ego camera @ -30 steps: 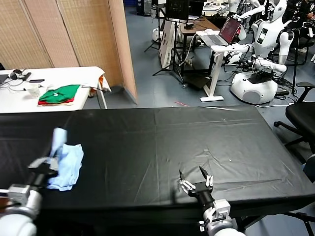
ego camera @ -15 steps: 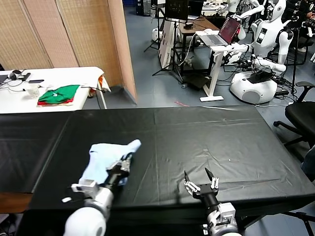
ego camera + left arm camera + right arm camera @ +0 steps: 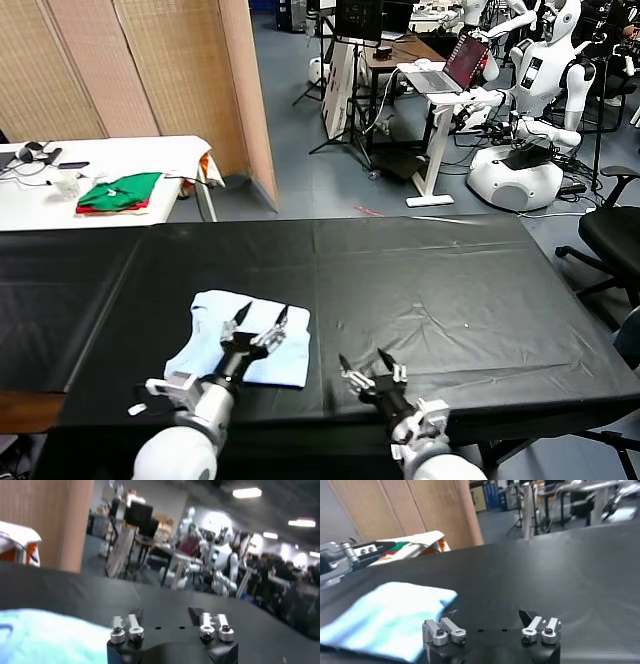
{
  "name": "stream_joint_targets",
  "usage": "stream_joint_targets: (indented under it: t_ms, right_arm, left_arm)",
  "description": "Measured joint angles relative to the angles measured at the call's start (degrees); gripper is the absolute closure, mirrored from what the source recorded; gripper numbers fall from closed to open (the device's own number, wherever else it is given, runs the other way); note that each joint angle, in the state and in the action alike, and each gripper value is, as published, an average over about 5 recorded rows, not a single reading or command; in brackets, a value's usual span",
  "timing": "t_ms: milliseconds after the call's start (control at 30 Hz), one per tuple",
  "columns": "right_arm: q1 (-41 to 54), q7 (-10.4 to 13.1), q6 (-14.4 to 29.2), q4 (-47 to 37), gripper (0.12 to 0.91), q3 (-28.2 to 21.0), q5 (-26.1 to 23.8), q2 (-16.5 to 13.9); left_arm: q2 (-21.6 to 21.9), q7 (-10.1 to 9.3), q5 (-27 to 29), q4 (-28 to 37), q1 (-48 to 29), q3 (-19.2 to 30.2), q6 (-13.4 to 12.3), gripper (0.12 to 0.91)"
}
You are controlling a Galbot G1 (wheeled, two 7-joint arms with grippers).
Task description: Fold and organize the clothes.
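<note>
The T-shirt (image 3: 252,338) lay as a flat, roughly folded pale blue sheet on the black table (image 3: 450,300), toward the near edge and left of centre. The left gripper (image 3: 256,324) hovered right over the sheet's near half with its two fingers spread apart, clasping nothing; whether the fingertips touched the cloth could not be told. In the left wrist view the T-shirt (image 3: 45,637) showed as a pale blue mass beside that gripper (image 3: 170,622), whose jaws stood wide with only black tabletop between them. The right gripper (image 3: 366,366) hung above the table's near edge, just to the right of the T-shirt and apart from it, its fingers likewise splayed and empty. Its wrist view showed the T-shirt (image 3: 390,620) lying flat near the gripper (image 3: 492,625), with the left gripper (image 3: 350,555) poking in at the far side of the cloth. Behind the black table, a white table (image 3: 120,155) at the left held folded green and red garments (image 3: 120,192).
</note>
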Motion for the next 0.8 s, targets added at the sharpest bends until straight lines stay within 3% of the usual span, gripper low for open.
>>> stream_joint_targets:
  t_ms: [367,467,633,800]
  right_arm:
    - [9.8,0.8,-1.4,-9.2,0.122,-5.7,6.4,3.1]
    - [11.5,0.9,-2.0,-11.4,0.164,-6.3,8.7,3.7]
    - [12.7,0.8,-2.4,-13.3,0.392,-6.6,10.3,4.3]
    - [12.3,1.0,-3.2,-12.8,0.694,-6.2,10.6,4.1]
  left_arm:
    - [-0.1,0.21,5.1,-1.4,4.6,-6.0,-3.6,0.123]
    - [-0.4,0.24,5.6,-1.5,5.9,-7.5,-4.3,0.123]
    - [-1.1,0.24,6.0,-1.8,7.8,-9.7,-5.3,0.123]
    - [-1.3,0.31,5.9,-1.9,9.0,-11.1,-5.9,0.123]
